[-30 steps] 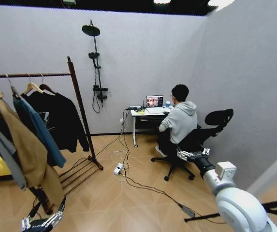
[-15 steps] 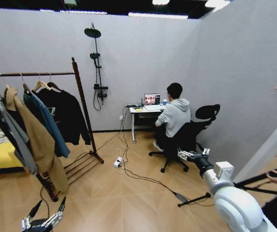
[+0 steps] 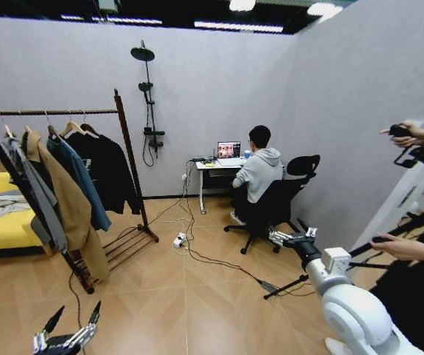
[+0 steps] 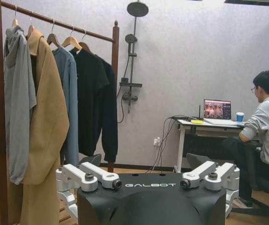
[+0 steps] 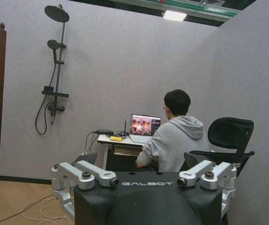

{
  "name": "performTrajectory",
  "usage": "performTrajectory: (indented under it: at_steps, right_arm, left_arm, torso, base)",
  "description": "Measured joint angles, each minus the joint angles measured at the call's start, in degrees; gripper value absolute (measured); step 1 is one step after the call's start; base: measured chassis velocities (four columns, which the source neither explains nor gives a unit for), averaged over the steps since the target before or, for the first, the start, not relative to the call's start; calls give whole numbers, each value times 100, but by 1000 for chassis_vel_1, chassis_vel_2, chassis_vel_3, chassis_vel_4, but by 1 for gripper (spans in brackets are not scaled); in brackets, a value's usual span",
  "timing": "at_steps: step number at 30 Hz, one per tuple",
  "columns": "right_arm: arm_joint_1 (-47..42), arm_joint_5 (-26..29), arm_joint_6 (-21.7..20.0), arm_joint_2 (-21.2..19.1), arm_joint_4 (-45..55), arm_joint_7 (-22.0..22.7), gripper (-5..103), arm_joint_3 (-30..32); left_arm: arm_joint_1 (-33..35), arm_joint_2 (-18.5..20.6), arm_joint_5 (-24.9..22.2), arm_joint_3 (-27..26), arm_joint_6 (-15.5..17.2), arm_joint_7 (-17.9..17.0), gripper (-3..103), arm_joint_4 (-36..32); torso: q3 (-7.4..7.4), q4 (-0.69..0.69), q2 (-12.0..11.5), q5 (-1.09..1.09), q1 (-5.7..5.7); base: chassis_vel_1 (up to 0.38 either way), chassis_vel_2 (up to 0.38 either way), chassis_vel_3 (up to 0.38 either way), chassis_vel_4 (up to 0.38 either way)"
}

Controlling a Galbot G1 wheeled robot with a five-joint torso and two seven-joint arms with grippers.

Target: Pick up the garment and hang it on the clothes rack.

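Both grippers empty, jaws spread, held low.
Clothes rack (image 3: pixel 126 166) w/ garment (image 3: pixel 112 171) hung beside denim, tan, grey coats; floor cables (image 3: pixel 197 255) betw. rack & desk (image 3: pixel 215 166).

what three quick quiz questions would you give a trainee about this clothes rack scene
1. True or false: the left claw grips a hanger.
2. Which coat hangs on the clothes rack? A: tan coat. B: red coat. C: green coat.
3. Fill in: the right claw, low at the robot's right, has its jaws ____.

Key: 1 false, it is empty and open. 2 A. 3 open.
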Motion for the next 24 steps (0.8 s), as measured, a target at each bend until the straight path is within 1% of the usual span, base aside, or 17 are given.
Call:
performTrajectory:
  at_steps: [1,7,9,10,11,12,13,14,16,17,19,20,22,23,24]
  right_arm:
    - [-23,-14,52,22,-19,-28,100,9]
    - [-150,-14,99,159,-126,-42,100,75]
    - [-330,-50,305,338,-317,-170,100,208]
    - [-330,-50,305,338,-317,-170,100,208]
    - [-540,-186,575,494,-490,-435,100,370]
    - [-828,-406,900,681,-652,-882,100,651]
    - [-828,-406,900,681,-652,-882,100,651]
    - [-1001,-487,1061,774,-697,-1124,100,818]
    - [-1306,-528,1436,900,-726,-1428,100,1073]
    - [-1306,-528,1436,900,-726,-1428,100,1073]
    - [-1481,-547,1777,1003,-727,-1667,100,1309]
    - [-1481,-547,1777,1003,-727,-1667,100,1309]
    - [-1558,-564,1990,1100,-753,-1768,100,1436]
    - [-1558,-564,1990,1100,-753,-1768,100,1436]
    - [-1603,-581,2081,1179,-786,-1787,100,1482]
  left_arm:
    - [0,0,0,0,0,0,100,0]
    - [0,0,0,0,0,0,100,0]
    - [0,0,0,0,0,0,100,0]
    - [0,0,0,0,0,0,100,0]
    - [0,0,0,0,0,0,100,0]
    - [0,0,0,0,0,0,100,0]
    - [0,0,0,0,0,0,100,0]
    - [0,0,0,0,0,0,100,0]
    - [-1,0,0,0,0,0,100,0]
    - [-1,0,0,0,0,0,100,0]
    - [0,0,0,0,0,0,100,0]
    - [0,0,0,0,0,0,100,0]
    - [0,0,0,0,0,0,100,0]
    - [0,0,0,0,0,0,100,0]
    - [0,0,0,0,0,0,100,0]
  torso:
    - [0,0,0,3,0]
    - [1,1,-2,1,4]
    - [2,1,-3,1,6]
    - [2,1,-3,1,6]
    - [2,1,-3,4,6]
    - [2,0,-3,4,5]
    - [2,0,-3,4,5]
    - [1,0,-3,3,4]
    - [1,-1,-2,2,2]
    - [1,-1,-2,2,2]
    - [1,-1,-1,2,1]
    - [1,-1,-1,2,1]
    - [1,0,-1,1,2]
    - [1,0,-1,1,2]
    - [1,0,-1,1,2]
  base:
    - [49,-61,-33,43]
    - [-13,17,13,-9]
    - [0,0,0,0]
    - [0,0,0,0]
    - [0,0,0,0]
    - [0,0,0,0]
    - [0,0,0,0]
    - [0,0,0,0]
    - [0,0,0,0]
    - [0,0,0,0]
    - [0,0,0,0]
    - [0,0,0,0]
    - [0,0,0,0]
    - [0,0,0,0]
    - [0,0,0,0]
